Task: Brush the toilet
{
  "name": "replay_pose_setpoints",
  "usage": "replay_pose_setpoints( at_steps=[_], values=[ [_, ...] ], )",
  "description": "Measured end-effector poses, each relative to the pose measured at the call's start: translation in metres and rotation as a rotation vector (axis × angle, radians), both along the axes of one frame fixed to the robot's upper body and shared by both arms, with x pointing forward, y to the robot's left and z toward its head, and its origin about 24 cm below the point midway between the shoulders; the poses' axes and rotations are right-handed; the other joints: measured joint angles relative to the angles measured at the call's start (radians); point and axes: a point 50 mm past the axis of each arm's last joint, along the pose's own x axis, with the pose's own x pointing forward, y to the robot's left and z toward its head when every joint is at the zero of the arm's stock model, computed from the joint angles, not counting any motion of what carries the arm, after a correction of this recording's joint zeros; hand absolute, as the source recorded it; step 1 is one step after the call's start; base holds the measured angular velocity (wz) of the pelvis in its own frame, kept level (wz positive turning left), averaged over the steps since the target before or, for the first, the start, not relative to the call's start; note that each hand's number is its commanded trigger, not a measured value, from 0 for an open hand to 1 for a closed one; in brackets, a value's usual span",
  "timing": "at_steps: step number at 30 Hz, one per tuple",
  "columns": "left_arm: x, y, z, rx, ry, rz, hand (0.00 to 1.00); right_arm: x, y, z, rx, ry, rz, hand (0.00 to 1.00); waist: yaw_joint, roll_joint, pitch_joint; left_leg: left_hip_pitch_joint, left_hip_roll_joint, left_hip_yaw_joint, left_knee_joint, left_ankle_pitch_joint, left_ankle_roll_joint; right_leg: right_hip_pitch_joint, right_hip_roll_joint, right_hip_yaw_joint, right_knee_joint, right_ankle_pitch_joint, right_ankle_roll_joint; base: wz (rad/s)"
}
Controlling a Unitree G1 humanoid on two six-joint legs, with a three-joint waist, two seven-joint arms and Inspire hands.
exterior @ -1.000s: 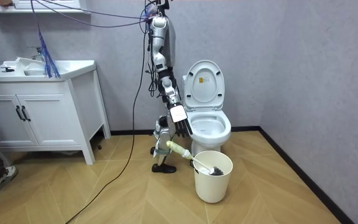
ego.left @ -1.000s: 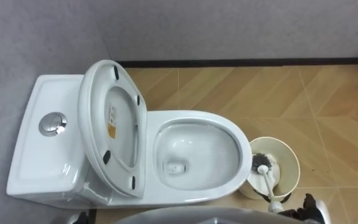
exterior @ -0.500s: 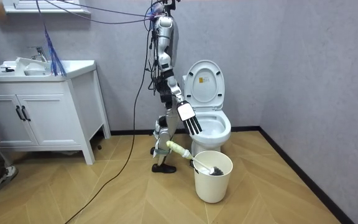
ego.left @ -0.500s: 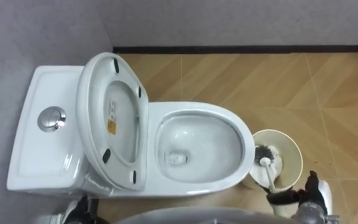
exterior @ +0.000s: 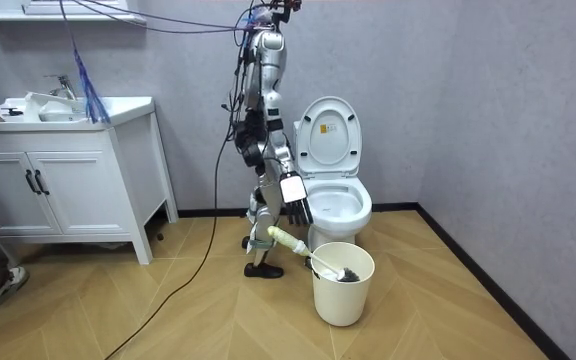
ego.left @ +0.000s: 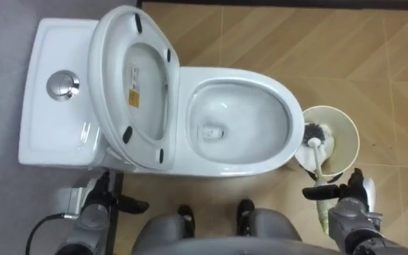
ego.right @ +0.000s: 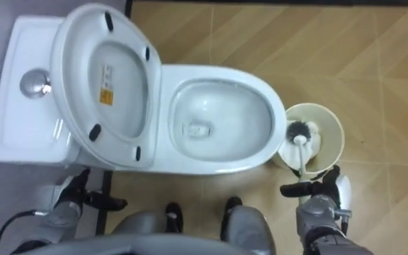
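The robot stood side-on to a white toilet point(ego.left: 241, 167) with its seat point(ego.left: 137, 85) up. A cream bucket point(ego.left: 350, 134) sat just beside the bowl. It held the brush point(ego.left: 316, 146) bristles down, the handle point(ego.left: 320, 177) slanting out toward the robot. The right hand point(ego.left: 351, 193) hung above that handle, its fingers point(ego.left: 314, 192) straight and gripping nothing. The left hand point(ego.left: 105, 202) was also straight-fingered and empty, low by the toilet's tank end.

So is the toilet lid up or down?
Up: the white oval plastic lid stands raised against the white ceramic tank, leaving the bowl uncovered.
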Motion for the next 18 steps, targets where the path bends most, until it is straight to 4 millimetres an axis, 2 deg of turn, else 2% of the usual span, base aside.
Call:
replay_pose_setpoints(
  at_steps=[2,4,7,12,18],
  values=[
    [0.011,-0.003,0.004,-0.013,-0.033,-0.003,0.00,0.007,0.000,0.003,0.008,-0.021,-0.015,0.00,0.001,-0.002,0.0026,-0.047,-0.005,-0.006,0.024,0.003,0.009,-0.049,-0.008,-0.002,0.032,-0.007,-0.006,0.14],
    [0.025,-0.007,0.010,-0.018,-0.073,-0.023,0.00,0.020,-0.004,0.009,-0.002,-0.049,-0.016,0.00,0.000,-0.002,0.0054,-0.123,-0.014,-0.006,0.068,0.007,0.020,-0.131,-0.027,0.003,0.090,-0.020,-0.008,0.14],
    [0.041,-0.017,0.018,-0.036,-0.135,-0.051,0.00,0.032,-0.018,0.019,-0.011,-0.074,-0.061,0.00,0.011,-0.005,0.0078,-0.203,-0.030,-0.001,0.106,0.012,0.033,-0.228,-0.047,0.025,0.162,-0.029,-0.005,0.06],
    [0.054,-0.027,0.027,-0.062,-0.205,-0.074,0.00,0.041,-0.033,0.029,-0.014,-0.111,-0.126,0.00,0.028,-0.004,0.0093,-0.310,-0.028,0.000,0.154,0.014,0.037,-0.331,-0.051,0.025,0.208,-0.017,-0.011,0.01],
    [0.065,-0.031,0.034,-0.119,-0.252,-0.023,0.00,0.053,-0.043,0.041,-0.058,-0.148,-0.139,0.00,0.031,-0.003,0.0102,-0.435,-0.031,-0.001,0.216,0.014,0.040,-0.455,-0.063,0.027,0.273,-0.019,-0.017,0.04]
  ],
)
